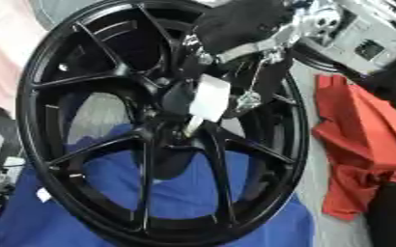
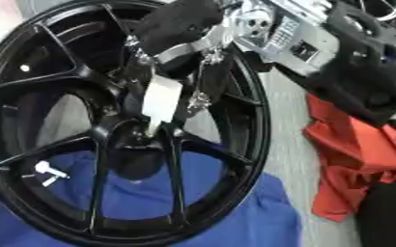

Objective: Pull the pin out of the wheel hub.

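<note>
Blue cloth point(image 1: 193, 202) and a red rag point(image 1: 362, 144) back the flat-lying black wheel hub point(image 1: 83, 120), where the right hand point(image 1: 235, 29), reaching down from above, has its fingers closed on the pale pin point(image 1: 208, 99), whose length points down into the hub's centre.

wheel hub point(image 2: 108, 140): black, spoked, lying flat, fills left of view
right hand point(image 2: 177, 29): comes from upper right, fingers curled at hub centre
pin point(image 2: 161, 103): pale, in the fingers
cloths: blue point(image 2: 227, 212) below, red point(image 2: 362, 159) right
</note>
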Robot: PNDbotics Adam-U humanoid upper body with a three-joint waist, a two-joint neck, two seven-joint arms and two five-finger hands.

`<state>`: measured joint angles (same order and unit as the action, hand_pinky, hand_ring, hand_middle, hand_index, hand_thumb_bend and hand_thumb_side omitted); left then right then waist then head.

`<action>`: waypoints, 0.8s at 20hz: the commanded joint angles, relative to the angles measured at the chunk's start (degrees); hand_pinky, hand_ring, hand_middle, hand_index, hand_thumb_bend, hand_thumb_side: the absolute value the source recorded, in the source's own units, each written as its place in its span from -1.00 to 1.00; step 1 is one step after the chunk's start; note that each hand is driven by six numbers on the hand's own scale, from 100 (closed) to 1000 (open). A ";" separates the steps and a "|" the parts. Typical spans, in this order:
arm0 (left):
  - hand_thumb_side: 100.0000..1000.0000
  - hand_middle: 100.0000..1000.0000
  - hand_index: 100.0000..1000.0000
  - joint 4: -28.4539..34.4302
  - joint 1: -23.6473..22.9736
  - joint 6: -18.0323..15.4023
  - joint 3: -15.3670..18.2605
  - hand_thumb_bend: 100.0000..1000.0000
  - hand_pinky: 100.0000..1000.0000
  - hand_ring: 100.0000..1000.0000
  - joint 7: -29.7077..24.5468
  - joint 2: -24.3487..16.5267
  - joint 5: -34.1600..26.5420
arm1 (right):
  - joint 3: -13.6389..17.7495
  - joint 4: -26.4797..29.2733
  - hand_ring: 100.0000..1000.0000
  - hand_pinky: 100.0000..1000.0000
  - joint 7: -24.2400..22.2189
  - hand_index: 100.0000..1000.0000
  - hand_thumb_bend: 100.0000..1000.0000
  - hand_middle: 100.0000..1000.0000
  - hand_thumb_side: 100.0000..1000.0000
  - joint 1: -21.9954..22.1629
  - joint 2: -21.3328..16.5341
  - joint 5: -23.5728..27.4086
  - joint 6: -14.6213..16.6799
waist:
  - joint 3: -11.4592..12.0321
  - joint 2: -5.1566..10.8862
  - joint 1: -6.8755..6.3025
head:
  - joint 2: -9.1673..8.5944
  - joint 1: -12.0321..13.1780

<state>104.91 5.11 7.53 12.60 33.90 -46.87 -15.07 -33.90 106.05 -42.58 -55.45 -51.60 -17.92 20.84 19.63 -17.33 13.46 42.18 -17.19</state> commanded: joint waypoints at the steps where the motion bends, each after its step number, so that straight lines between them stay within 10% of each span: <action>1: 0.59 0.35 0.55 0.75 0.11 -0.15 0.83 -0.35 0.69 0.53 -0.05 -1.22 -0.32 | 1.03 0.87 0.33 0.52 0.48 0.04 -0.48 -0.06 -1.00 -0.79 -1.24 0.88 -0.06 | -0.12 0.72 -0.83 | -0.37 0.08; 16: 0.60 0.34 0.54 1.05 -0.18 -0.23 0.97 -0.37 0.70 0.53 0.21 -1.21 -0.43 | 2.13 1.41 0.17 0.44 5.90 -0.12 -0.61 -0.23 -1.00 -0.59 -1.57 2.22 -0.70 | -0.30 0.72 -0.95 | -0.18 0.09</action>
<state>104.98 4.87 7.42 12.63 34.00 -46.87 -15.16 -33.37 106.37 -37.57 -55.16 -51.71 -16.35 20.28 19.29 -17.34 13.46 42.20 -17.17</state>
